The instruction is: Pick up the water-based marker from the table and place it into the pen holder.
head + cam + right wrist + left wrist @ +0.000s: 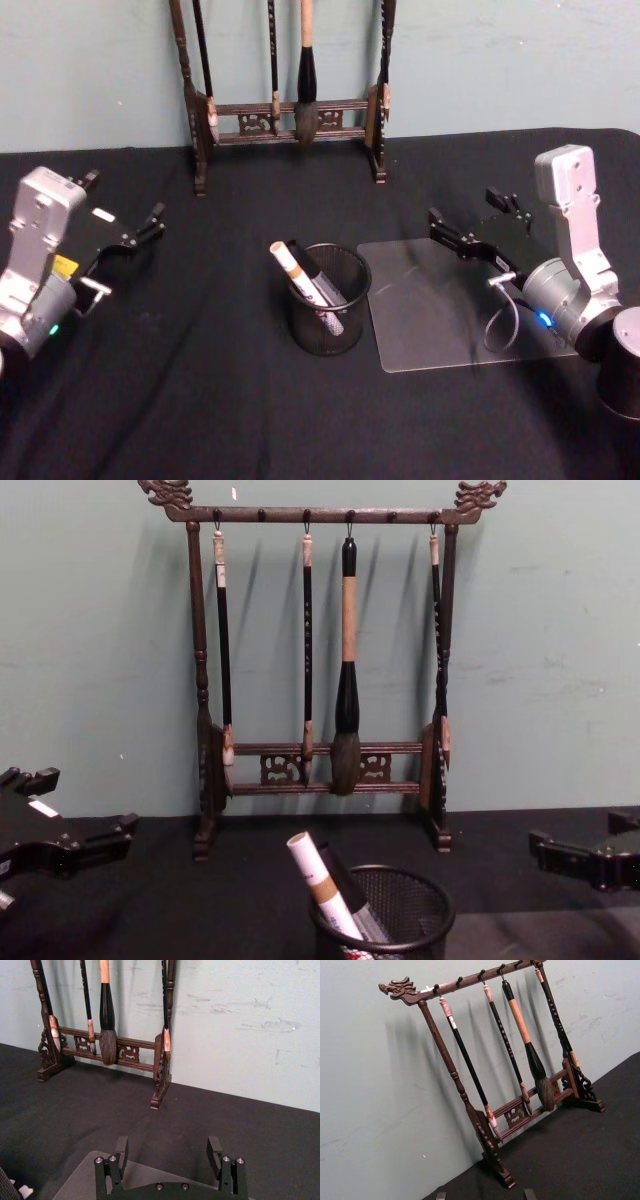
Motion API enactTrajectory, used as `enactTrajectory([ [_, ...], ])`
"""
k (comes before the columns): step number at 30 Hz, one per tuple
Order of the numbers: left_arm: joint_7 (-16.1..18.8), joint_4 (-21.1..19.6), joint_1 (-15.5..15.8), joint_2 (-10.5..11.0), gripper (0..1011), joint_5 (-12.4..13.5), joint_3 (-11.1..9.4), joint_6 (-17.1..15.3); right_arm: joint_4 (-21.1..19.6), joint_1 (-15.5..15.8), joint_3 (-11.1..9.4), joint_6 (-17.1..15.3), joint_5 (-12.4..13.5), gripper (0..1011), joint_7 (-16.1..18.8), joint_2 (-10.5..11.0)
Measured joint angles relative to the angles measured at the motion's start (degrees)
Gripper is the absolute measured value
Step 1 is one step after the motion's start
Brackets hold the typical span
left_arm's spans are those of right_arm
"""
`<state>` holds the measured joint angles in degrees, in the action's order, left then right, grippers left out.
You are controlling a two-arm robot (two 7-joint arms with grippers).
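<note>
Leaning in round wire-mesh pen holder (330, 300): cylindrical white-capped marker (305, 285).

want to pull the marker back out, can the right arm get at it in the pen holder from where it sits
Probably yes. The marker leans out above the pen holder rim, and only bare clear mat lies between it and the open right gripper.

Black wire mesh forms the pen holder (330, 300); the marker (300, 276) inside is white with an orange band (cap end pale). The cloth-covered table (200, 400) is black, the sheet (440, 310) below the right fingers clear, the brush rack (320, 680) dark brown, the wall (560, 630) pale green.
</note>
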<state>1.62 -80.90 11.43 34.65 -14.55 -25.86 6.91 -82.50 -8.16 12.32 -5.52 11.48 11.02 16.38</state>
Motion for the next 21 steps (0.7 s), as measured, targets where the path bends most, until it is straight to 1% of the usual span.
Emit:
enactTrajectory([
  [21,0.0,0.0,0.0,0.0,1001,0.0,0.0,0.0,0.0,0.0,0.0,0.0,0.0,1002,0.0,0.0],
])
